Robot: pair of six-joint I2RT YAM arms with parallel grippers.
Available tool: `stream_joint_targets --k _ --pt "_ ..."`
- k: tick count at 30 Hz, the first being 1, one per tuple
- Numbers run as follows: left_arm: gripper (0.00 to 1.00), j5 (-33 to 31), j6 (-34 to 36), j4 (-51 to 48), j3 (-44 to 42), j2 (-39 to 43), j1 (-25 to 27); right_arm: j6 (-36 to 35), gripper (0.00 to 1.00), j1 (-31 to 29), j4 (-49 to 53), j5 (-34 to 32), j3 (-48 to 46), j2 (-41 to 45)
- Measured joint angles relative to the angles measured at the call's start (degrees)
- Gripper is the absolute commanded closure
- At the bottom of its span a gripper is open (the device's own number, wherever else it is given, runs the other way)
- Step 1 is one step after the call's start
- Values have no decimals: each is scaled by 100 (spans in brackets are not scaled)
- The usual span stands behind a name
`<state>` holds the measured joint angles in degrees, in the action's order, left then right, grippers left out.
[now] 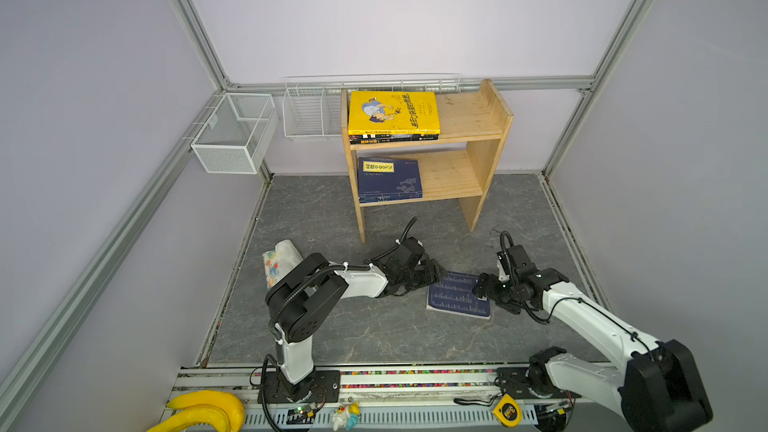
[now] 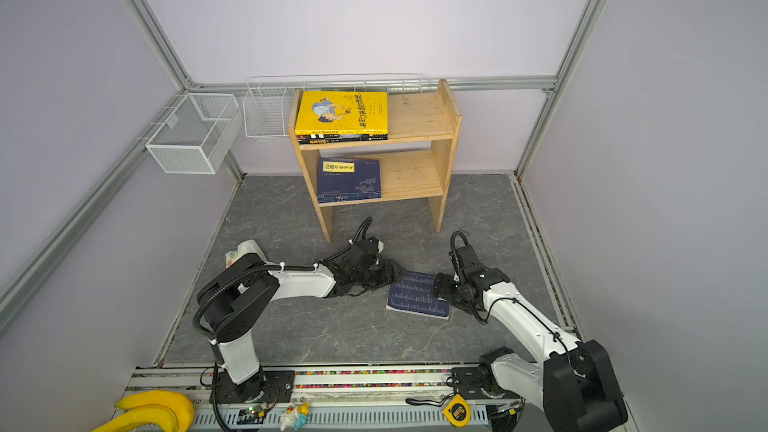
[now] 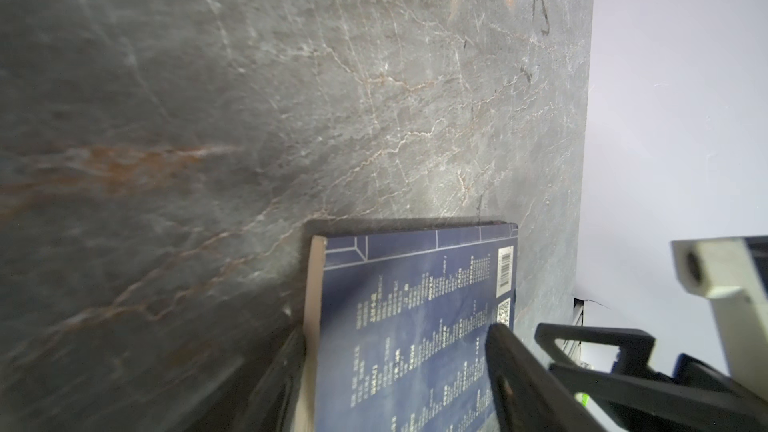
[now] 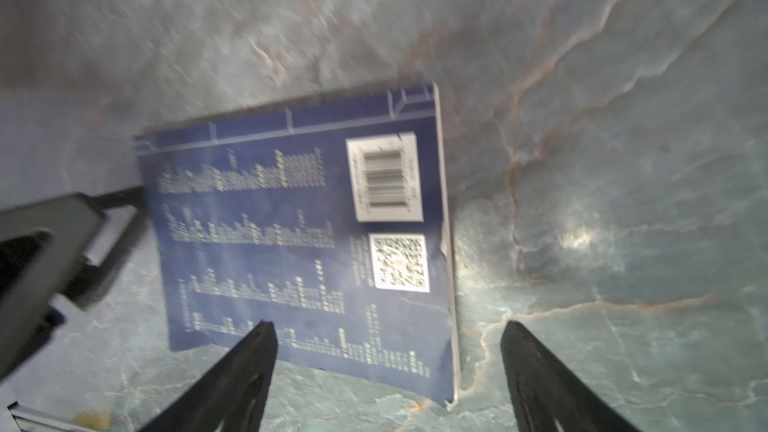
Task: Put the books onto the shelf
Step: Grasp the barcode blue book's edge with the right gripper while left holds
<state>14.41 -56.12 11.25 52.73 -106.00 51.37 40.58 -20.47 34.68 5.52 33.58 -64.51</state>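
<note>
The shelf (image 1: 490, 118) has room at the right end of both tiers. At the left end, the stack under the yellow book (image 1: 392, 112) fills the top tier and a navy book (image 1: 388, 180) fills the lower one. The table (image 1: 332, 326) towards its near edge is bare. Mid-table the loose book (image 1: 457, 295) lies hemmed between my left tool (image 1: 438, 274) and right tool (image 1: 482, 288), the left part open, the right spread wide.
</note>
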Motion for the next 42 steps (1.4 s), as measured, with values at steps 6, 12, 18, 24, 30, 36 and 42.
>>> stream_joint_targets --k 6,12,18,24,30,36,42 --pt "29 48 2 -83 83 -42 0 0 26 61 -245 540 -533 151" --pt "30 208 11 68 140 -164 -48 208 47 94 -549 876 -680 129" --pt "30 254 -2 173 140 -201 -63 439 56 127 -592 907 -717 564" --pt "30 256 2 160 146 -201 -63 573 62 225 -466 695 -636 1043" --pt "31 256 13 151 151 -201 -63 573 61 245 -199 518 -573 859" --pt "31 256 22 153 151 -205 -63 455 61 245 15 374 -407 804" --pt "31 258 22 153 151 -208 -63 514 63 245 -236 529 -479 820"
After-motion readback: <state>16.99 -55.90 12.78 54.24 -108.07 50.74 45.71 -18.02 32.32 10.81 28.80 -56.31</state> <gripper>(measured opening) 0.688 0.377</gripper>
